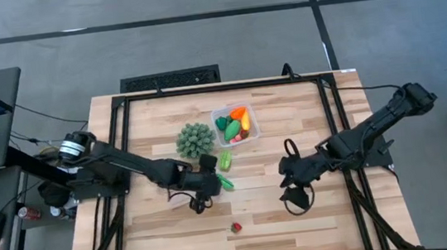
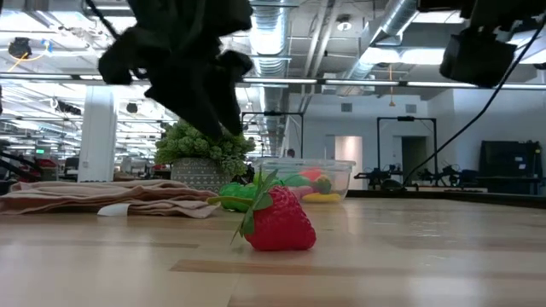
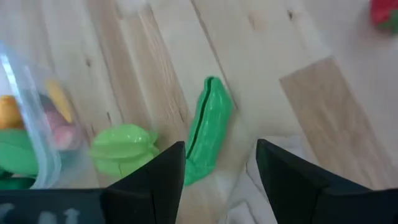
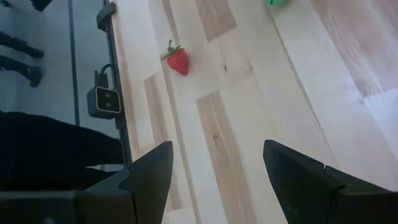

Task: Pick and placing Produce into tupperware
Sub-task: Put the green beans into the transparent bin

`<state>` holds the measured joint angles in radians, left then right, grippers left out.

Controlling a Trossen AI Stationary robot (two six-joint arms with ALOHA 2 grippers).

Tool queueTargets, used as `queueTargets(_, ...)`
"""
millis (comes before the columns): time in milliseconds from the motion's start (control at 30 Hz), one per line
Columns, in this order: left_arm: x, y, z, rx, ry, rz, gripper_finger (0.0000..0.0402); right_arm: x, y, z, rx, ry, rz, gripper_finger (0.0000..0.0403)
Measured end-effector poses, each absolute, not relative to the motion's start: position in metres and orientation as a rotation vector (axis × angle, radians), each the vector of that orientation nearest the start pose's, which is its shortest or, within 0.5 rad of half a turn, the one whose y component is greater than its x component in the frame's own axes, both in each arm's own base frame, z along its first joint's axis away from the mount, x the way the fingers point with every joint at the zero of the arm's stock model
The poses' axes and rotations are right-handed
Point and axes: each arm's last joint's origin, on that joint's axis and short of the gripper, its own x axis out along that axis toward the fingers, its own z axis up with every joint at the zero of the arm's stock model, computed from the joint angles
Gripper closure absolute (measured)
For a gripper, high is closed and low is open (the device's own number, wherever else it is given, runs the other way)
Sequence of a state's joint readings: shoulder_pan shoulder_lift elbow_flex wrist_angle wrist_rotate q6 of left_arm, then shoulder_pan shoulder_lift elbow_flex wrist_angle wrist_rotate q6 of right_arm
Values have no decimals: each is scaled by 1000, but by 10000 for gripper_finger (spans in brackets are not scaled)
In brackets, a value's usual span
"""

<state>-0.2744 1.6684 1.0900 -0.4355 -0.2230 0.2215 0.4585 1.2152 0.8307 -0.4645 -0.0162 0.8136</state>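
The clear tupperware (image 1: pixel 236 125) stands at the far middle of the table with a carrot, green pieces and other produce in it. Beside it lie a light green pepper (image 3: pixel 121 149) and a dark green pod (image 3: pixel 208 130), both flat on the wood. A red strawberry (image 1: pixel 236 227) lies near the front edge. My left gripper (image 3: pixel 221 144) hovers open just above the pod's near end. My right gripper (image 4: pixel 217 144) hangs open over bare wood to the right, and its wrist view shows the strawberry (image 4: pixel 177 60) farther off.
A spiky green potted plant stands left of the tupperware. A tan folded cloth (image 2: pixel 111 198) lies under my left arm. The black frame rails (image 1: pixel 121 136) run along the table's sides. Open wood lies between the two grippers.
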Motion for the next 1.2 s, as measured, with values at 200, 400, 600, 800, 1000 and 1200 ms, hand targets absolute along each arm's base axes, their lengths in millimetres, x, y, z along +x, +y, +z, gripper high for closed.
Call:
queueTargets(200, 345, -76, 196, 482, 1081, -201, 212, 208, 121, 242, 542, 928, 24, 159)
queueTargets(400, 359, -68, 194, 492, 1104, -223, 212, 199, 131, 240, 529, 906, -38, 159)
queueTargets(600, 362, -61, 195, 492, 1096, -271, 212, 194, 138, 241, 516, 866, -72, 159)
queueTargets(800, 364, -60, 195, 523, 1061, -366, 212, 193, 140, 241, 493, 836, -96, 159)
queueTargets(1000, 368, -57, 198, 545, 999, -404, 212, 192, 138, 240, 473, 824, -127, 159)
queueTargets(1200, 370, -45, 198, 519, 1000, -387, 212, 192, 138, 240, 473, 823, -128, 159)
